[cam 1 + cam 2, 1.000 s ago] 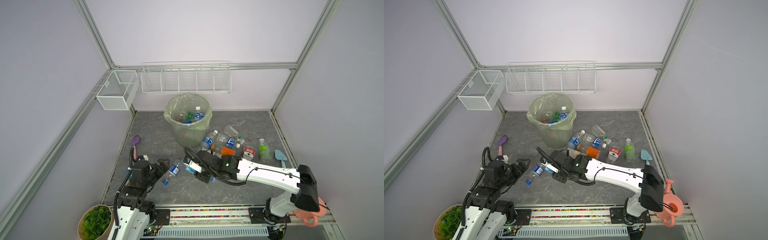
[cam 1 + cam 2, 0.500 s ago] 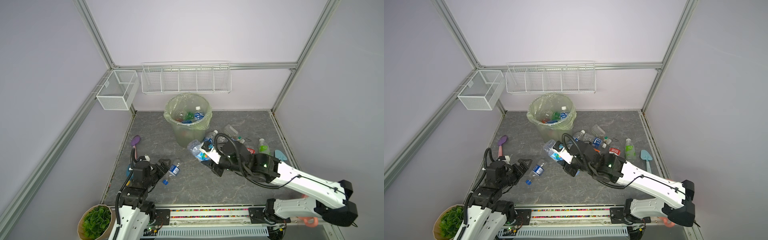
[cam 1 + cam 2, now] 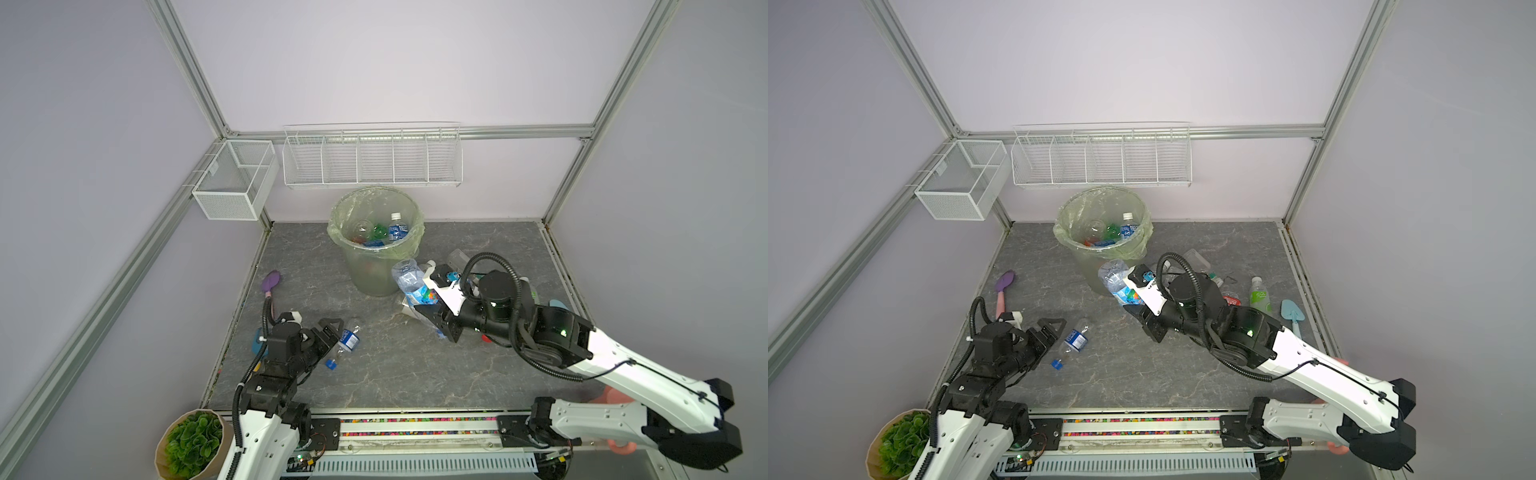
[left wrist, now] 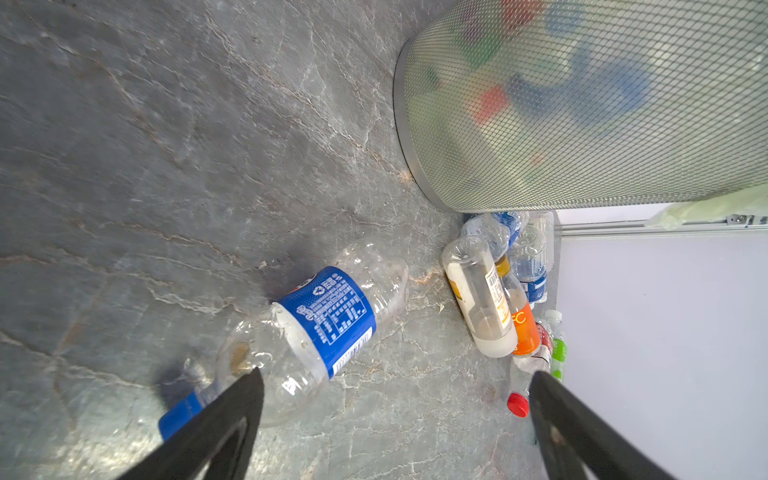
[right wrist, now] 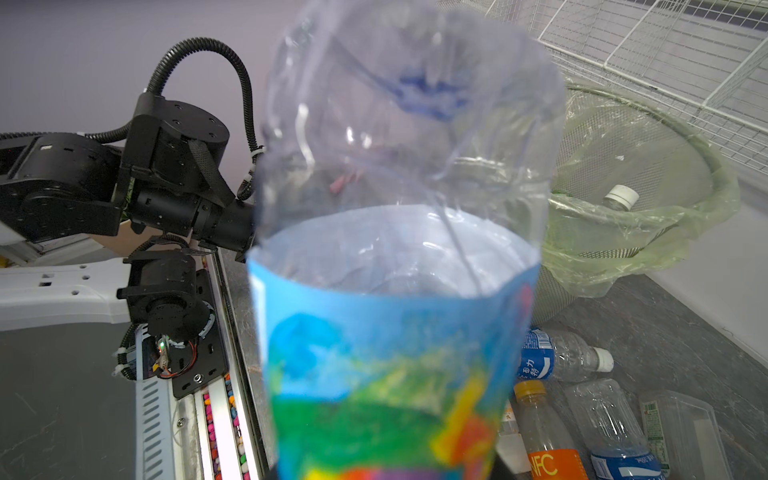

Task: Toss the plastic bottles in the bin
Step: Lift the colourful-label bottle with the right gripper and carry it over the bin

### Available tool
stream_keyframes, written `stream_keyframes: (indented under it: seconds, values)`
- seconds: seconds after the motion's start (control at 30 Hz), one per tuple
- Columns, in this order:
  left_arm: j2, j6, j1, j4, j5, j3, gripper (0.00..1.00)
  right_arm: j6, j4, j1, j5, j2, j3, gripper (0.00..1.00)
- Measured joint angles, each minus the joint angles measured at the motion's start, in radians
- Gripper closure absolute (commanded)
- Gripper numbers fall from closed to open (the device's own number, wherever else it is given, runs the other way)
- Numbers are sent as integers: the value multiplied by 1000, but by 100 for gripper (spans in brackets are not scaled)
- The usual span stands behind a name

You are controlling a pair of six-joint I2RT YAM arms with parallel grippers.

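Right fingers [image 3: 436,322] lifted one multicoloured bottle [image 3: 409,279] beside bin [image 3: 365,270].

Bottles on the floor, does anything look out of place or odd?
No spill or breakage shows. Several bottles lie tumbled together on the floor beside the bin, and one blue-label bottle lies alone on its side, away from the rest.
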Motion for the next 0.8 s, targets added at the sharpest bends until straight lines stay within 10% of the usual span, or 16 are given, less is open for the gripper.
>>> stream_keyframes:
  seconds: [0.8]
  values:
    - [-12, 1, -54, 11, -9, -10, 4, -43, -15, -80, -39, 193, 347, 93]
